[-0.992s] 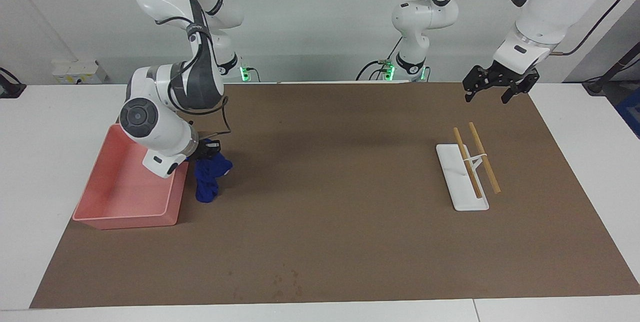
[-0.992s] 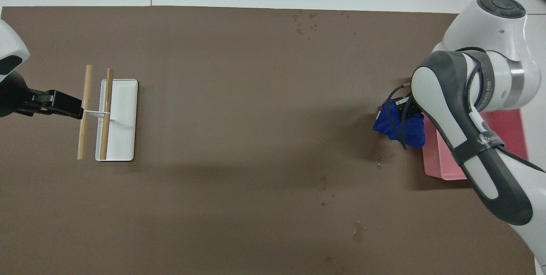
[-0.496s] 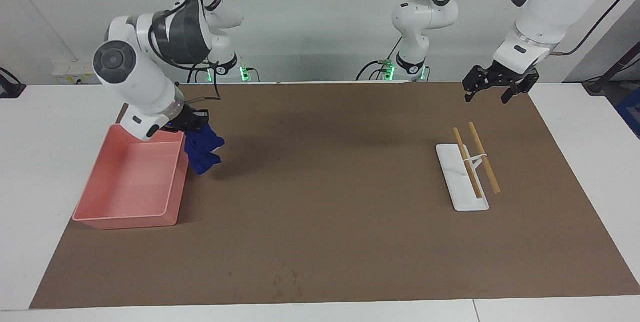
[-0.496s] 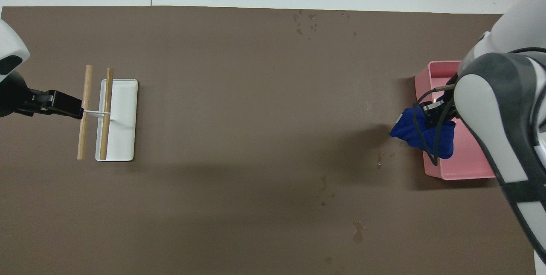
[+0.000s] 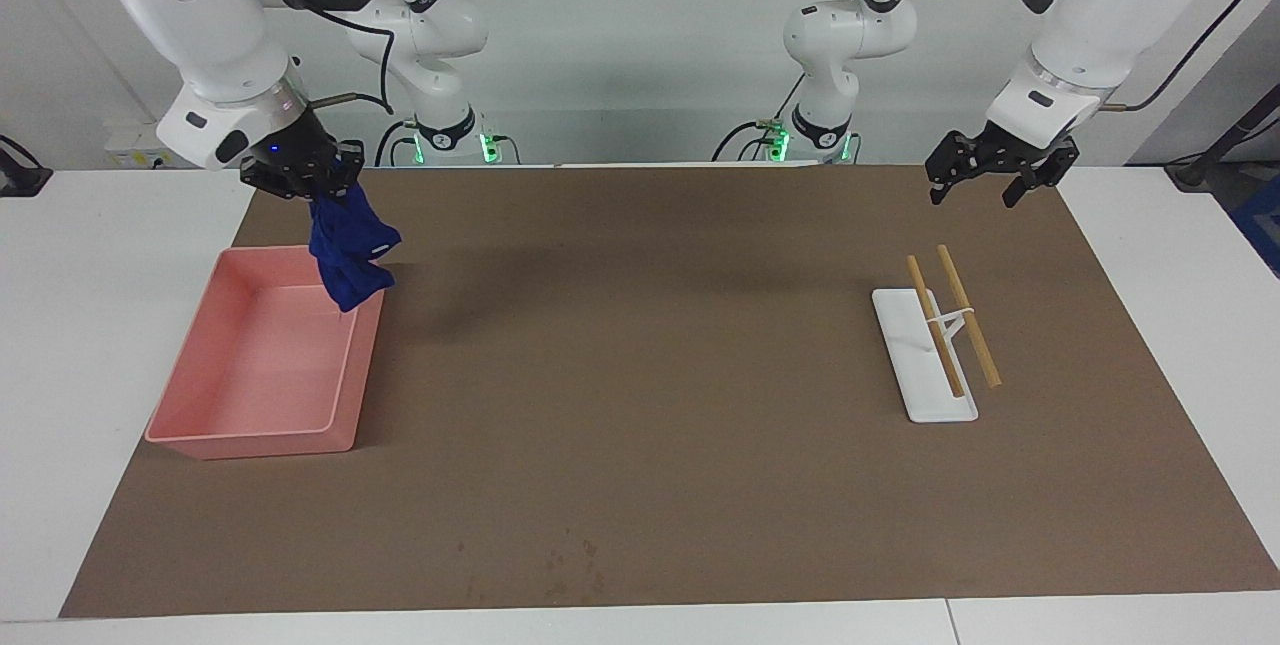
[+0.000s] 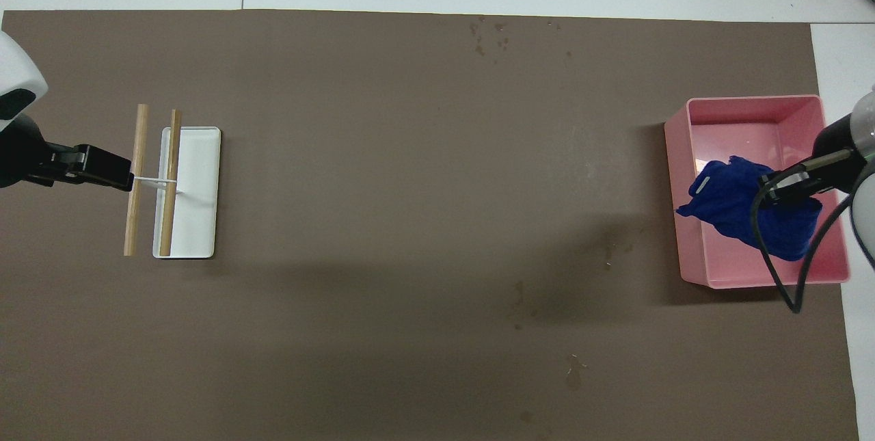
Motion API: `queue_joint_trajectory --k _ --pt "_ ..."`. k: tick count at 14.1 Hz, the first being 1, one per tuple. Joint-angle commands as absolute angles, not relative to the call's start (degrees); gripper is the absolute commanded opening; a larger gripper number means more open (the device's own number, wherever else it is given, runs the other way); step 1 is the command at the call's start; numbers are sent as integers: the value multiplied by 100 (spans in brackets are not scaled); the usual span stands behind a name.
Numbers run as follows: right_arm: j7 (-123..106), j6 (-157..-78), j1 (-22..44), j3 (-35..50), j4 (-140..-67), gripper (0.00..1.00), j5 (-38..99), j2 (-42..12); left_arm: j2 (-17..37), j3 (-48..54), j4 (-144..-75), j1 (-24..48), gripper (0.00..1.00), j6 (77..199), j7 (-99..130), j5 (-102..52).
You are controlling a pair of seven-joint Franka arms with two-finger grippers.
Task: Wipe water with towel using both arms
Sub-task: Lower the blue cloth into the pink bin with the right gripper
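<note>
Two arms hang raised in the facing view. The right pincer (image 5: 318,187) is clamped on the towel (image 5: 349,250), which dangles over the pink tray; bare brown mat (image 5: 640,345) lies open between tray and white rack (image 5: 925,365). The left pincer (image 5: 985,180) waits over the mat by the rack, fingers apart. Overhead, the towel (image 6: 745,205) hangs over the tray (image 6: 752,102); faint water (image 6: 492,34) specks sit by the mat's edge farthest from the robots, more (image 6: 573,372) nearer them.
</note>
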State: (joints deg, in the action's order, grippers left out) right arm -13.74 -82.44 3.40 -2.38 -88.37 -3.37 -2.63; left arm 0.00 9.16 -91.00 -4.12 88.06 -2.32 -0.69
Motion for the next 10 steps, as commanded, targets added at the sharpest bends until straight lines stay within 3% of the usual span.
queue_joint_trajectory --k 1,6,10 --pt "-2159 -8524 202 -176 -8807 0 -746 -281 -167 914 -9272 -431 100 8815 -246 26" --pt "-3031 -8999 -78 -193 -8894 0 -870 -281 -167 914 -9272 -431 100 8815 -246 26" --pt "-3883 -9850 -491 -193 -9332 0 -879 -193 -167 914 -9272 -431 100 8815 -246 26"
